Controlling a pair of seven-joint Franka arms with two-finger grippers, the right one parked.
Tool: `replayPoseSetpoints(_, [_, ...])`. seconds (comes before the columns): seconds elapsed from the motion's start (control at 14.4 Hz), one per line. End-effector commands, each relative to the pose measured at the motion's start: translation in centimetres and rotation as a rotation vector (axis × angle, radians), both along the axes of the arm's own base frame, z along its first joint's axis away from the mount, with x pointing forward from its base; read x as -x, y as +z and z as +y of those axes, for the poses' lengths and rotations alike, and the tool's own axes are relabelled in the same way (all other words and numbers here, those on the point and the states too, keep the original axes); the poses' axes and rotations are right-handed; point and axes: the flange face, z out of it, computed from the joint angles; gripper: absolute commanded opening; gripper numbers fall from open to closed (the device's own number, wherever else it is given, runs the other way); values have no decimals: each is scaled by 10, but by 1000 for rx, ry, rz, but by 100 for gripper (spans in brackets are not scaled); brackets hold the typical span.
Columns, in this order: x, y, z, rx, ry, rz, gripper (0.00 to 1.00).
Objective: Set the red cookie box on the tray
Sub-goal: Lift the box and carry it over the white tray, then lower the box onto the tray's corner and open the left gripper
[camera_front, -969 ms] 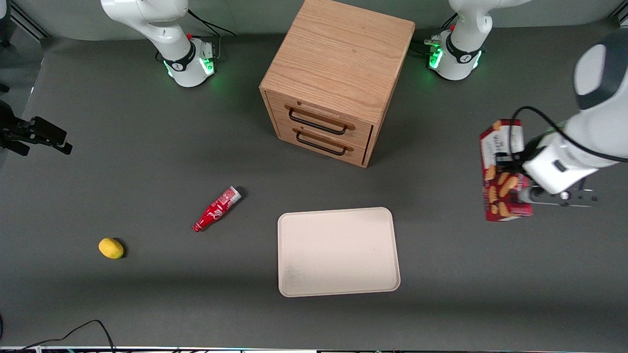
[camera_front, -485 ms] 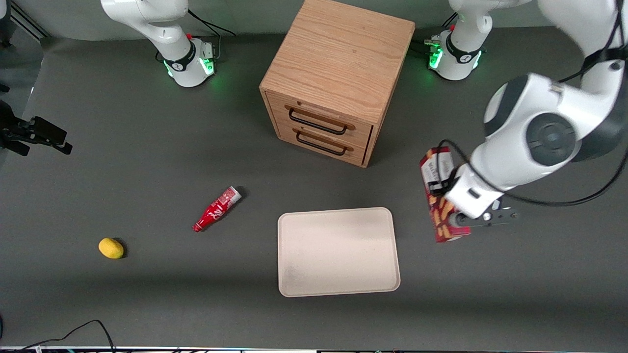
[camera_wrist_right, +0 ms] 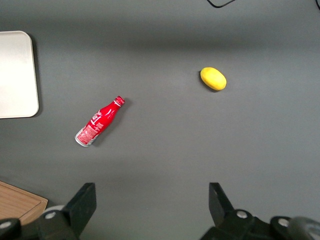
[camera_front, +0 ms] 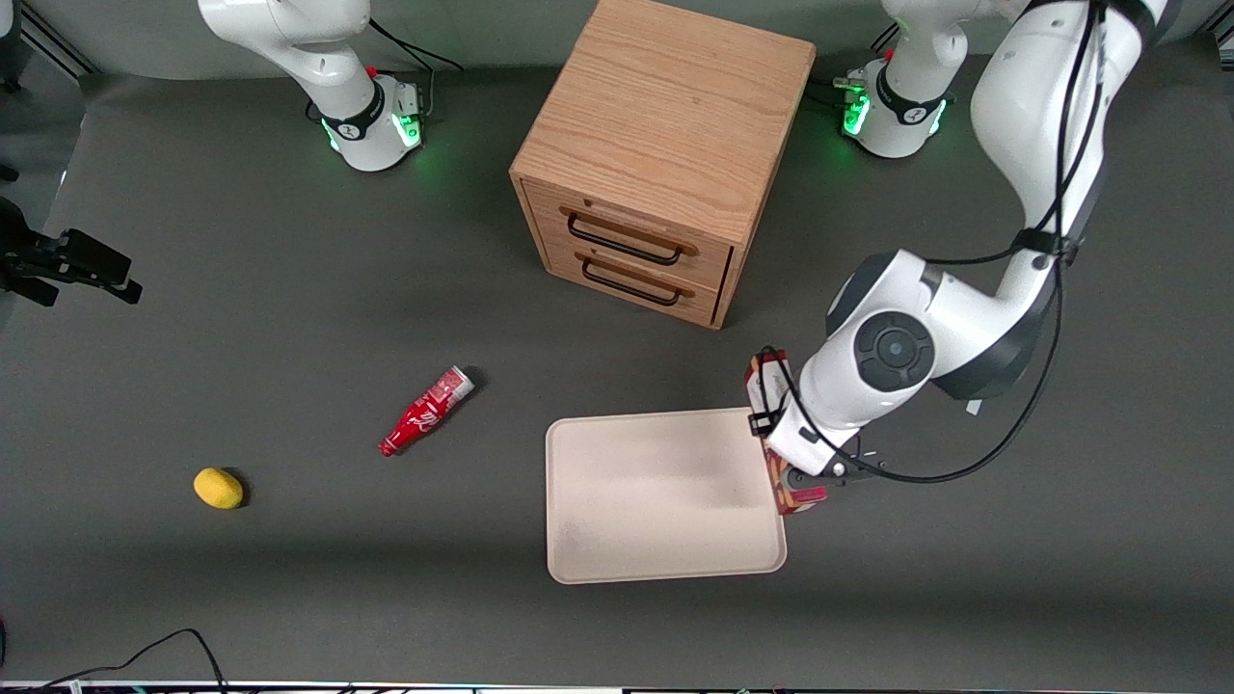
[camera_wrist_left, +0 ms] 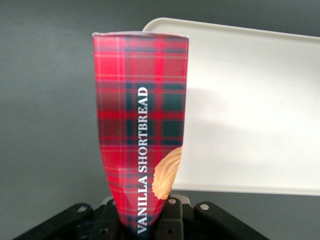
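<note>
My left gripper (camera_front: 792, 461) is shut on the red cookie box (camera_front: 771, 386), a slim dark-red plaid box with pictured tan cookies. It holds the box in the air over the tray's edge toward the working arm's end. In the left wrist view the box (camera_wrist_left: 142, 125) stands out from between the black gripper (camera_wrist_left: 142, 227) and covers part of the tray's corner (camera_wrist_left: 240, 100). The tray (camera_front: 656, 492) is flat, pale beige and bare, nearer the front camera than the wooden drawer cabinet. It also shows in the right wrist view (camera_wrist_right: 15, 75).
A wooden two-drawer cabinet (camera_front: 665, 145) stands farther from the front camera than the tray. A red bottle (camera_front: 424, 412) lies toward the parked arm's end, and a yellow lemon (camera_front: 218, 488) lies farther that way. A black cable (camera_front: 145, 651) lies at the table's near edge.
My left gripper has carried the cookie box from the working arm's end of the table toward the tray and nearer the front camera. It now hangs over the tray's edge.
</note>
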Motion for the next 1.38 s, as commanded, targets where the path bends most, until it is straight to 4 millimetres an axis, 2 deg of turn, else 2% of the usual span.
replayPoseSetpoints(0.0, [-8,-26,-14,-43,-15,-62,0])
replayPoseSetpoints(0.28, [-16,-62,-21,-74,-24,-95,0])
replayPoseSetpoints(0.35, [-22,-66,-18,-69,-19,-114,0])
replayPoseSetpoints(0.62, [-21,-83,-21,-84,-37,-119,0])
replayPoseSetpoints(0.76, [-23,-86,-26,-65,-43,-151,0])
replayPoseSetpoints(0.83, [-21,-88,-28,-65,-47,-152,9])
replayPoseSetpoints(0.9, [-21,-88,-29,-66,-50,-154,45])
replayPoseSetpoints(0.97, [-20,-89,-29,-68,-50,-153,69])
replayPoseSetpoints(1.04, [-21,-88,-29,-68,-50,-155,79])
replayPoseSetpoints(1.11, [-20,-88,-29,-70,-49,-153,100])
replayPoseSetpoints(1.32, [-22,-76,-26,-78,-33,-160,100])
